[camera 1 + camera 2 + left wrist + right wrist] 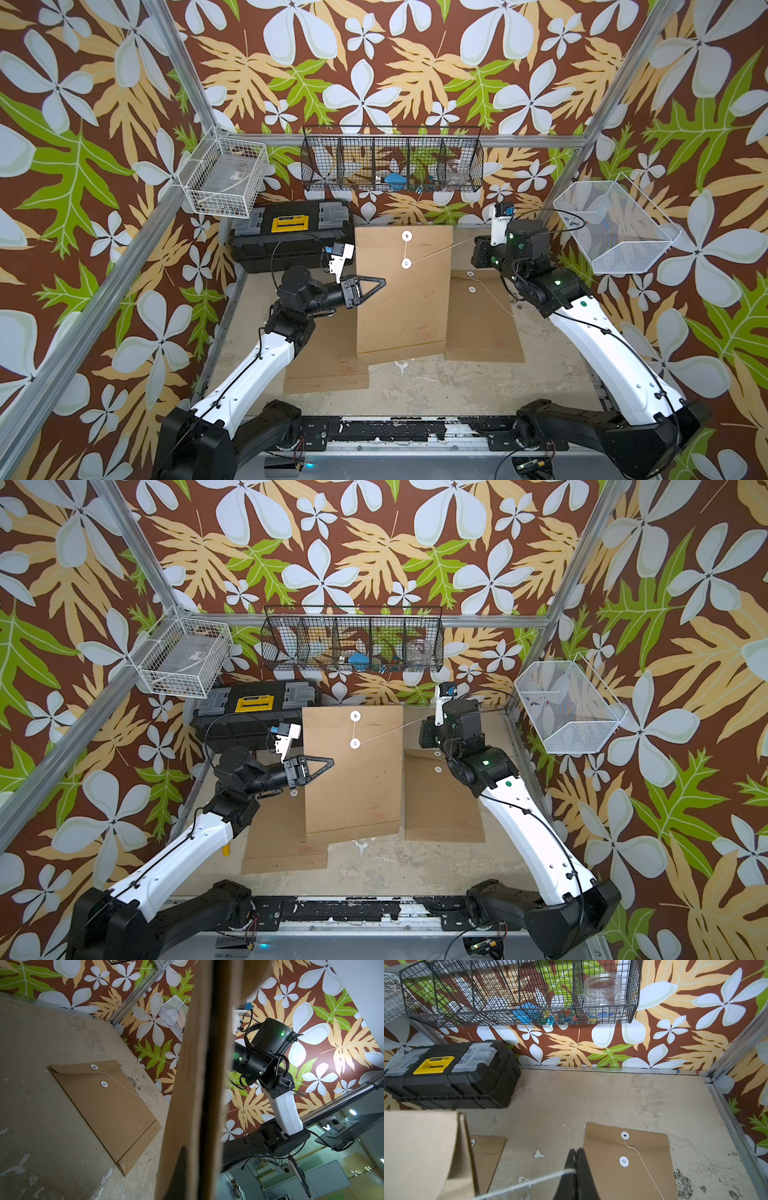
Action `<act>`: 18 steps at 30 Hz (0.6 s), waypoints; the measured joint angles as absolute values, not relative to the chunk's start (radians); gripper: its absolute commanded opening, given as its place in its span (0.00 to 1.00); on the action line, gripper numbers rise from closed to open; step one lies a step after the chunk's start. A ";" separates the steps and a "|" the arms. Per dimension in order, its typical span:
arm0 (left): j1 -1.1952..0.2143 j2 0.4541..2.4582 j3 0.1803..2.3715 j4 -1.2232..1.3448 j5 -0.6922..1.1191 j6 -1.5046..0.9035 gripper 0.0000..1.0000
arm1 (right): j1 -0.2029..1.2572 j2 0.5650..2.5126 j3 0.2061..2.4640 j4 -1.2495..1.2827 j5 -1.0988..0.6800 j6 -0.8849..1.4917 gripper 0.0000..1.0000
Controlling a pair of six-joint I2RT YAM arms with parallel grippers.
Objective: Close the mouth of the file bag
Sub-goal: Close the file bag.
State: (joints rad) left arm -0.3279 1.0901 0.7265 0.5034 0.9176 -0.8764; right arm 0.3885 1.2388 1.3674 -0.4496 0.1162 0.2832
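Brown paper file bag [403, 299]: mid-table [457, 386], raised off the surface, its left edge clenched between the fingers of the left gripper [380, 284]. White string [440, 249]: runs taut from the lower button [406, 263] to the right gripper [576, 1157], whose fingers are pinched on it. Two further file bags lie flat on the table, one [324, 365] to the left and one [482, 320] to the right; a black toolbox [291, 237] stands at the back.

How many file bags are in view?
3. Middle bag held by the left gripper, its string pulled by the right gripper; left bag flat, partly under it; right bag flat by right arm.
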 measured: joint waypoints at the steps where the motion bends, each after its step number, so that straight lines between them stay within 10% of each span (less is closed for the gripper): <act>1: -0.328 1.093 0.728 0.495 0.917 -0.870 0.00 | 0.391 1.235 1.370 -0.456 0.117 0.283 0.00; 18: -0.392 1.118 0.739 0.397 0.922 -0.751 0.00 | 0.509 1.325 1.586 -0.508 0.198 0.252 0.00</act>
